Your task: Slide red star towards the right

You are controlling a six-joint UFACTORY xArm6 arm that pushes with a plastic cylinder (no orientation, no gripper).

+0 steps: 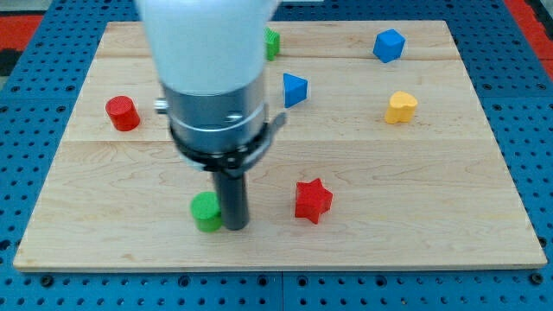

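Observation:
The red star (313, 200) lies on the wooden board (415, 207), a little right of centre near the view's bottom. My tip (235, 226) rests on the board to the star's left, about one star-width of bare wood apart from it. The tip touches the right side of a green round block (206, 211). The arm's white and grey body (216, 78) hangs over the board's upper middle and hides what is behind it.
A red cylinder (123, 113) stands at the view's left. A blue triangular block (295, 89) sits near the centre top. A green block (272, 42) peeks out beside the arm. A blue cube (389, 45) and a yellow heart (400, 107) lie at the upper right.

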